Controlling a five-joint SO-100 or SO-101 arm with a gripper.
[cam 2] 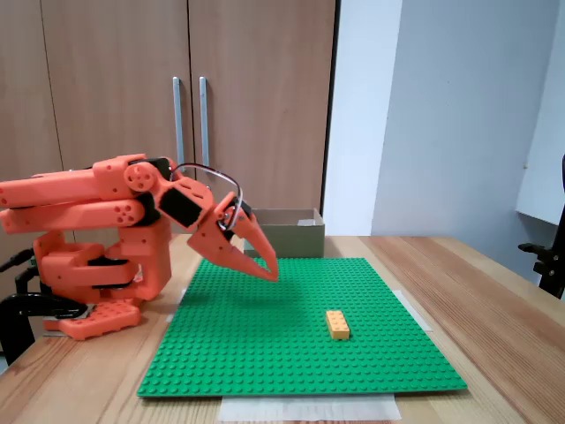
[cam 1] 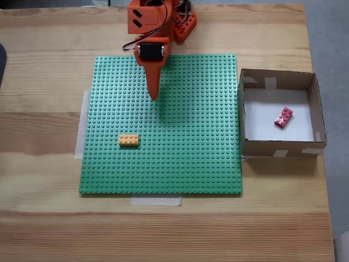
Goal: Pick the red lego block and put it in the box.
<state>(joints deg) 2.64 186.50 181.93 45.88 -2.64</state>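
One small red lego block [cam 1: 283, 117], studded plastic, lies tilted on the white floor of your low-walled square cardboard box [cam 1: 280, 148]. Your pointed orange gripper [cam 1: 154, 96] hangs closed and empty above the green studded baseplate [cam 1: 191, 164], well apart from the orange-yellow brick [cam 1: 128, 140].

From above I saw the red lego block [cam 1: 283, 117] lying at a slant on the white floor of the box [cam 1: 278, 147], right of the green baseplate [cam 1: 180, 164]. The gripper [cam 1: 154, 96] hung over the plate's upper part, jaws together, holding nothing. An orange brick [cam 1: 128, 140] sat lower left of it, well apart.
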